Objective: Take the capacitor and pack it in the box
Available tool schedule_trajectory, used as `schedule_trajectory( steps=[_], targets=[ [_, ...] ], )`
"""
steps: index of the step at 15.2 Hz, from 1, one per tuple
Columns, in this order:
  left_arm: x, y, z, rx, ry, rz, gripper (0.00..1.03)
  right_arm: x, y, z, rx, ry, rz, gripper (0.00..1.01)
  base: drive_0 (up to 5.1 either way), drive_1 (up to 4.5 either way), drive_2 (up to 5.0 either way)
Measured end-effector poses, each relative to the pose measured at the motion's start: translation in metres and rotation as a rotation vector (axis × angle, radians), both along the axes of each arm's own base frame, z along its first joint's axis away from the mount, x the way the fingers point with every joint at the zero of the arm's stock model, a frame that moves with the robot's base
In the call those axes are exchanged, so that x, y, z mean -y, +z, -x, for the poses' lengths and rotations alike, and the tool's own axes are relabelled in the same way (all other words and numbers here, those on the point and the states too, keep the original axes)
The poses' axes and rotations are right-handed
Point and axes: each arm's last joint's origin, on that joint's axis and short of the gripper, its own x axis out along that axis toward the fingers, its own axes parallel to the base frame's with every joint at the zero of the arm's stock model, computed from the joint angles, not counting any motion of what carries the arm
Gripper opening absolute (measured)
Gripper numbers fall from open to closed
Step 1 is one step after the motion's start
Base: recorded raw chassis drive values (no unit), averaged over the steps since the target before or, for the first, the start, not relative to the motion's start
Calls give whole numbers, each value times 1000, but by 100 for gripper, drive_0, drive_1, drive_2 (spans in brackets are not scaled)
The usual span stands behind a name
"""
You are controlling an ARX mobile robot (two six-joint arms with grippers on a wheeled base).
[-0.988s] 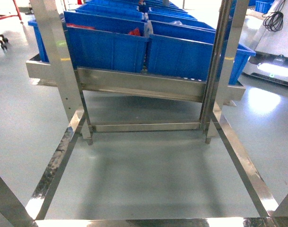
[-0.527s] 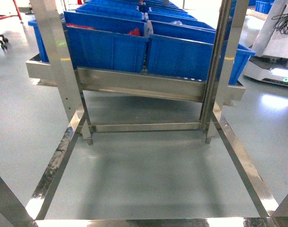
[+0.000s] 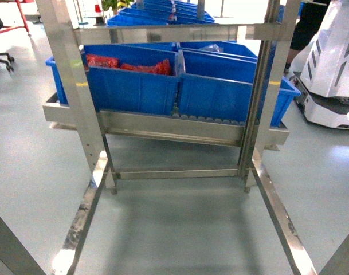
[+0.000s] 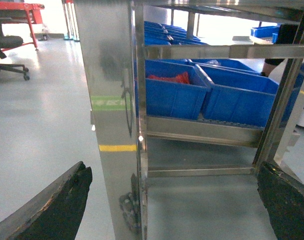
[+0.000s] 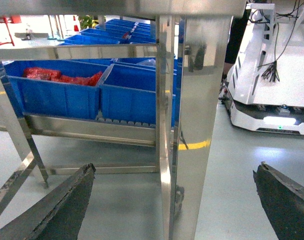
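both wrist views show each claw (image 4: 174, 200) (image 5: 174, 200) spread wide, holding nothing; head view shows blue bins (image 3: 134, 86).

"Could you see the left gripper (image 4: 174, 200) whole?"

"No. My wrist view cut both its fingers off at the bottom corners; likewise the right gripper (image 5: 174, 200)."

"And beyond them?"

"The red contents (image 3: 145, 66) of the blue bin (image 3: 131, 86) were too blurred to identify."

2 front blue bins (image 3: 134, 86), 1 steel rack (image 3: 77, 109), 1 white robot (image 3: 334, 74).
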Motion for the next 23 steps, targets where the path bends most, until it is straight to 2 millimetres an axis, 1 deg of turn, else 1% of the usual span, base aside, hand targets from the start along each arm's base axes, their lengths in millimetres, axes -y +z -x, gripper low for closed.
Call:
schedule_trajectory(
  steps=[23],
  targets=[
    [0,0,0,2,0,0,98,0,0,0,0,0,-2,98,0,0,0]
  ],
)
